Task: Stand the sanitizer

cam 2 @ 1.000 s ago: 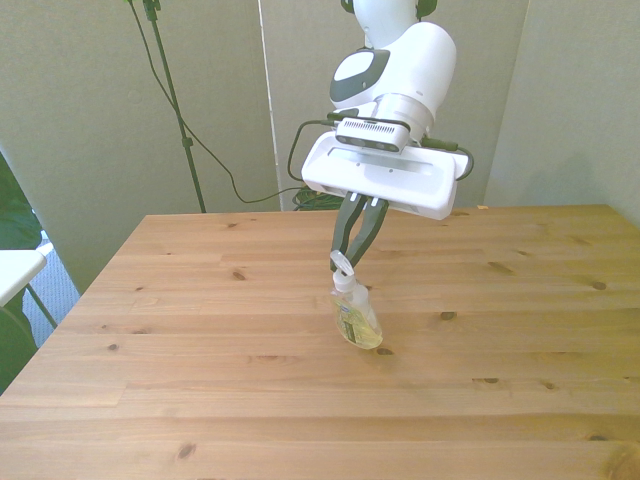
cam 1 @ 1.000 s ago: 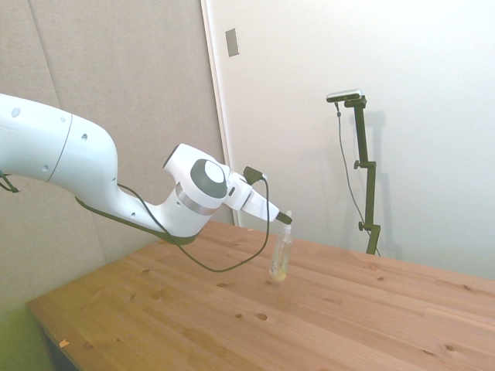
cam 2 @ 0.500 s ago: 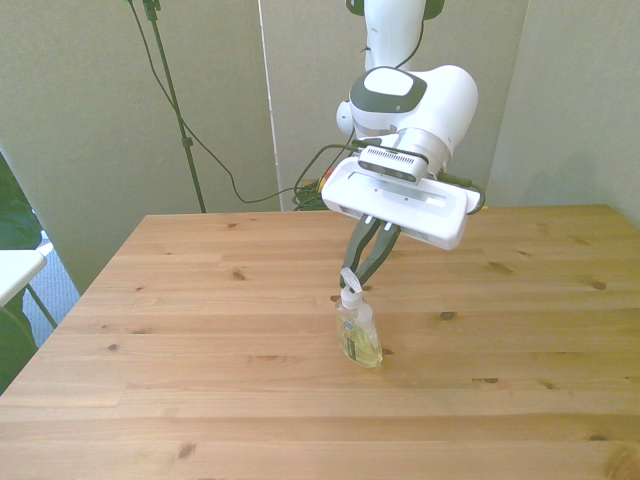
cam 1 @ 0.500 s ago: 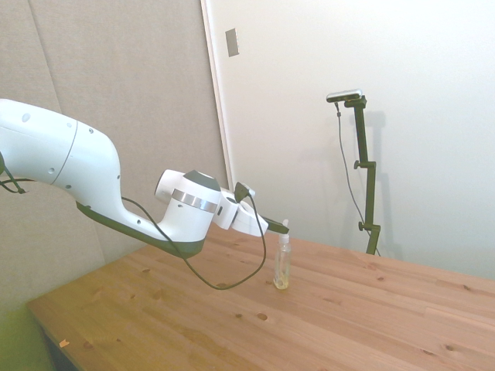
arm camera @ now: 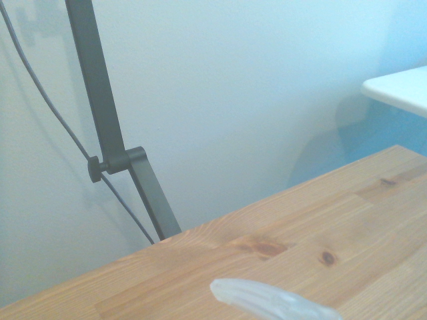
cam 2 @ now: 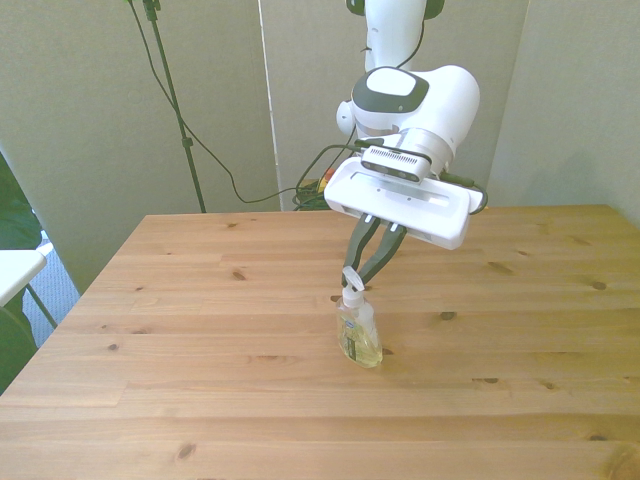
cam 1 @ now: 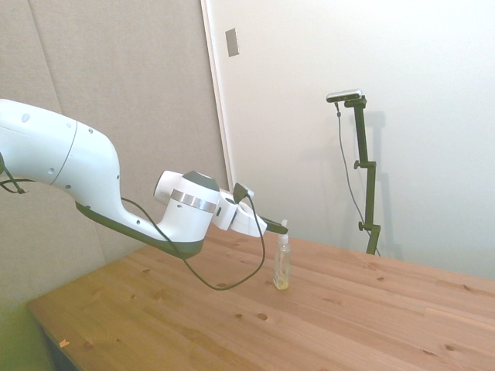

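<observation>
The sanitizer is a slim clear bottle of pale yellow liquid with a white pump top. It stands upright on the wooden table, near the middle in the front view, where the sanitizer shows its small label. My gripper reaches down at a slant to the white nozzle, its dark fingers closing together on it. From the side, the gripper comes in almost level from the left at nozzle height. In the wrist view only a blurred clear tip of the sanitizer shows.
A white surface juts in beside the table at the front view's left, lower than the wall panels behind. Bare wood lies all around the bottle, and the table runs off the bottom of the front view.
A second ago the bottle leaned under the gripper; it now stands upright. The wrist dropped and levelled out with it, and has hardly moved in the last half second.
</observation>
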Motion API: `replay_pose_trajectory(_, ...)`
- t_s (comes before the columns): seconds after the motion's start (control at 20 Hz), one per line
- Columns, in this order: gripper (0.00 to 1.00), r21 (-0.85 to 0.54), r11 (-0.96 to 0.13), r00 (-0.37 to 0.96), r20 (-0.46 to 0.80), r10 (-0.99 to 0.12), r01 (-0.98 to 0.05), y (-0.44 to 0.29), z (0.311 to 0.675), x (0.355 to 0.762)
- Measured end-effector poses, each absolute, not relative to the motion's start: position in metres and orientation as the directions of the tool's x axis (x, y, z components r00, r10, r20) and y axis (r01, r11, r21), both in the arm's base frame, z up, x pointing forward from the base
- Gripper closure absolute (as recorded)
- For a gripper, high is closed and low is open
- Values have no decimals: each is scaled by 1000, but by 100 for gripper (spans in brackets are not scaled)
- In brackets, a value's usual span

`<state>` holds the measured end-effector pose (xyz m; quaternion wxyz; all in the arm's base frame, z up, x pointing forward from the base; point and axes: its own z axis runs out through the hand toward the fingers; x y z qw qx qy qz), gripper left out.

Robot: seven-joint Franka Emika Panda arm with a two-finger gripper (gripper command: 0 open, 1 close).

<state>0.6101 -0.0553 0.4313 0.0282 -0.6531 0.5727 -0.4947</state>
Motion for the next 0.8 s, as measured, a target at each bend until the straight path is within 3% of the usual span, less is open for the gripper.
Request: replay_pose_trajectory(0.8, 0, -567, -347, -92, 605, -791, -747, -37, 414, 603)
